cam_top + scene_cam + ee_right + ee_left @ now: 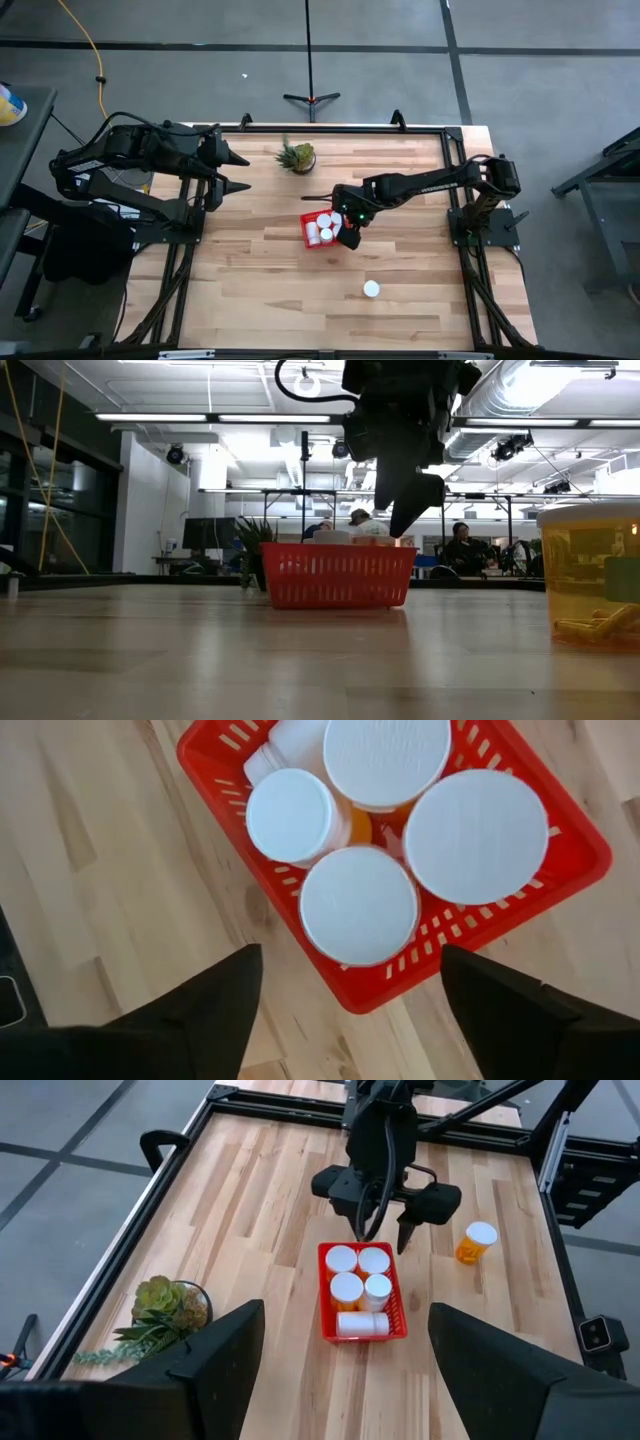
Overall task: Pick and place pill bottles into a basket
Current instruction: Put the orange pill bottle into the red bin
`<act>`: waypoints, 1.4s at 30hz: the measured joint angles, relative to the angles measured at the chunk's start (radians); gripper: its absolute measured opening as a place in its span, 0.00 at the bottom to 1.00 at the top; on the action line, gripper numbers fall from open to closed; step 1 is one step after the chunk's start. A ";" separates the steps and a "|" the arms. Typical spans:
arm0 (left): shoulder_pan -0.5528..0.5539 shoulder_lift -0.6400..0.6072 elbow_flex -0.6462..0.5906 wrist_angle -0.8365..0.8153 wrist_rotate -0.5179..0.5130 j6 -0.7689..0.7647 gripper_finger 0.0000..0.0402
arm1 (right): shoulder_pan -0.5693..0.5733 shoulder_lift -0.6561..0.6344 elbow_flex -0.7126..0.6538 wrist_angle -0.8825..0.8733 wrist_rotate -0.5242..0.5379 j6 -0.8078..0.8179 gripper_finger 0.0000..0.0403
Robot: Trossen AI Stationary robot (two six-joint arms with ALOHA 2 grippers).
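basket (360, 1328) mid-table, holds five bottles (347, 1289): four upright, one lying on its side. one orange bottle (477, 1243) stands alone on the wood, well apart from the basket, on the right arm's side. right gripper (382, 1232) hangs just above the basket's edge, fingers spread wide, holding nothing. left gripper (243, 171) waits at its table edge, also spread wide and empty, near the plant (297, 156). judgement: nearly done; only the lone bottle is left to fetch and drop in.
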 joint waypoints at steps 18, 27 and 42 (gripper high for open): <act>0.000 0.000 0.000 -0.006 0.001 -0.001 0.79 | -0.027 0.000 0.174 -0.214 0.060 -0.170 0.74; 0.000 0.000 0.000 -0.027 0.004 -0.003 0.79 | 0.027 -0.001 0.323 -0.594 0.086 -0.250 0.74; 0.000 -0.001 0.000 -0.026 0.015 0.029 0.79 | 0.282 0.026 0.296 -0.526 0.074 0.088 0.74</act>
